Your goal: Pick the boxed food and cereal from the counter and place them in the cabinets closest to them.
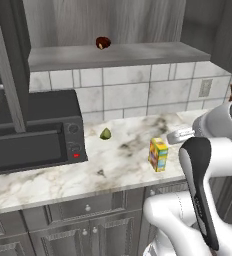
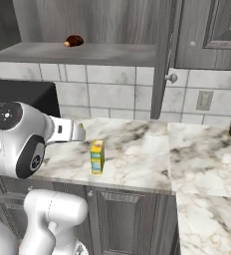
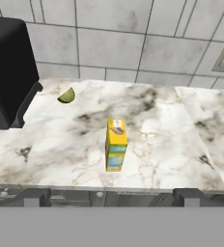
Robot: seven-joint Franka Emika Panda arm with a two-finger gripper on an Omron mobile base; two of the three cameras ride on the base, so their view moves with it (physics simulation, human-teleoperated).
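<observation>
Here the cereal (image 3: 116,144) is seen upright at the centre of the hand view, on the worktop (image 3: 157,125) near its front edge, straight ahead of the hand, whose fingers are spread wide and empty.

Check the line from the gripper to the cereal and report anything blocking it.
Nothing visible blocks it. The cereal stands upright and alone on the counter, straight ahead of the open gripper in the hand view. The green piece and the microwave sit well off to one side.
</observation>
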